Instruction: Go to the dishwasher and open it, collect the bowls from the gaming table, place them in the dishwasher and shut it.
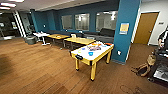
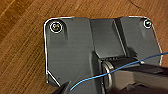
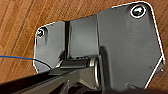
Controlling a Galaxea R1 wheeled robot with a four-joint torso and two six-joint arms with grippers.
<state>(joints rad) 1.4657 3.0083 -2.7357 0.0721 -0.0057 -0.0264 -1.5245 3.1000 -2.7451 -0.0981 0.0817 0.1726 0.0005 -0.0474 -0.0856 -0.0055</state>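
The gaming table [image 1: 86, 58], with a white top and yellow sides and legs, stands in the middle of the room a few metres ahead of me. On it sit small bowls: a bright blue one [image 1: 90, 53] near the front, another blue one [image 1: 83, 48] behind it and a pale one [image 1: 79, 51] toward the left edge. Colourful items [image 1: 95, 46] crowd the table's far end. The dishwasher is out of view. Both wrist views look past the robot's dark plates down at the wooden floor [image 2: 22, 57] [image 3: 17, 27], far from the table.
Yellow-topped dining tables [image 1: 80, 40] and a small white table [image 1: 41, 34] stand behind. A teal pillar [image 1: 126, 30] rises just right of the gaming table. A wooden door [image 1: 145, 27], a person [image 1: 163, 37], a bag on the floor [image 1: 143, 68] and dark equipment [image 1: 160, 72] are at right.
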